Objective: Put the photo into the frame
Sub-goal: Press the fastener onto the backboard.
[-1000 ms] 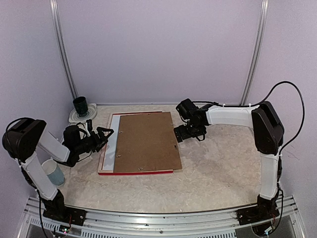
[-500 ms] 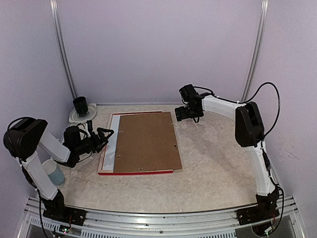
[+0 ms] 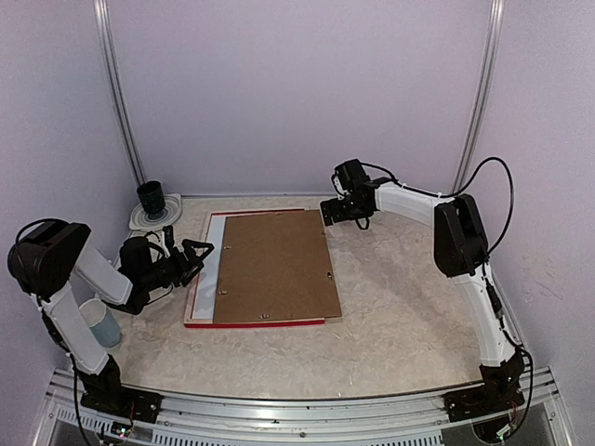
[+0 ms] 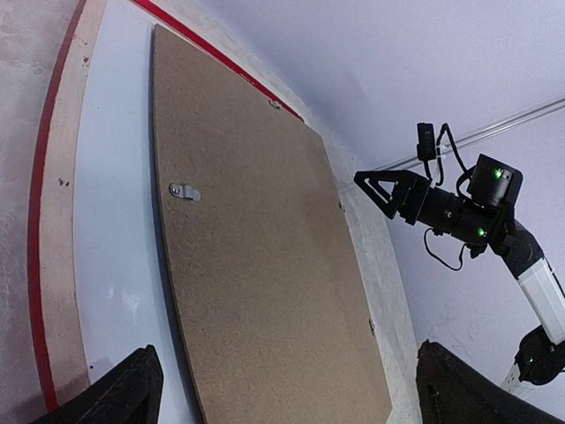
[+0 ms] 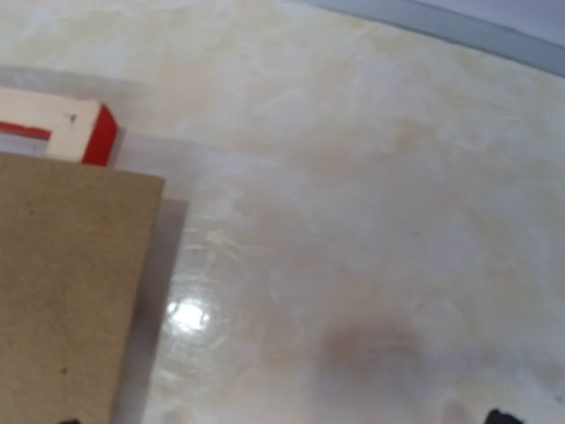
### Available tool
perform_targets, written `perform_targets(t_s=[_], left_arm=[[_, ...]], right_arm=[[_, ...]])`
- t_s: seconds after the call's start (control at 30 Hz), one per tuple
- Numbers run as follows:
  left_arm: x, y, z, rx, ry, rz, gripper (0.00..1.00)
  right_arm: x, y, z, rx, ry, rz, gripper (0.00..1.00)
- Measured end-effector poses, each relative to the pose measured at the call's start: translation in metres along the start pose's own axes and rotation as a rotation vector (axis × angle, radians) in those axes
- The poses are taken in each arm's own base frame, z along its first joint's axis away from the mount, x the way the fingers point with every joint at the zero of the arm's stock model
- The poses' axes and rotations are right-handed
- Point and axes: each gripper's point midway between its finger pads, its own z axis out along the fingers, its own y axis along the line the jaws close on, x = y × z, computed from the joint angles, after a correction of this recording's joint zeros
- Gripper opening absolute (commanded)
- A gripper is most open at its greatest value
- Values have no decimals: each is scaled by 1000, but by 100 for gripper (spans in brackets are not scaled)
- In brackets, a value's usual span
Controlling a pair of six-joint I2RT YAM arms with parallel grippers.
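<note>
One fixed camera overhead, plus one on each wrist.
The top camera sits high behind the arm bases and faces the back wall, taking in the whole table point(image 3: 400, 307). The left wrist camera lies low by the left side of the frame point(image 4: 57, 265), looking across the brown backing board point(image 4: 256, 265) towards the right arm point(image 4: 455, 212). The right wrist camera looks down from close by on the frame's far right corner. All three views share the board and frame.

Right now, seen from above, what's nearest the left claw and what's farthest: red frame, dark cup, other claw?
From the left gripper:
1. frame, right beside it.
2. dark cup, back-left corner.
3. right gripper, at the frame's far right corner.
</note>
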Motion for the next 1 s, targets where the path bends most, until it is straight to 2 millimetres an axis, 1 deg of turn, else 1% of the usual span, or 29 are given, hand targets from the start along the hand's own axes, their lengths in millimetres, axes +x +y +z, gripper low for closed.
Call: perform_targets(t_s=[0.1,0.23,0.3,0.63,1.0], left_arm=[[0,-1,0,4,0,-1,99],[0,-1,0,6,2,-6,99],[0,-1,0,6,3,-7,99],[2,0,-1,4,6,-13,99],[1,-2,-1,13,3,-12,99]], right_arm=[[6,4,7,-22,11,-1,99],[20,9,18,-42,39,-5,99],[22,10,20,-46,44,-5,99],[24,12,22,-63,39,-2,99],[34,13,12,-55,51,-7,99]])
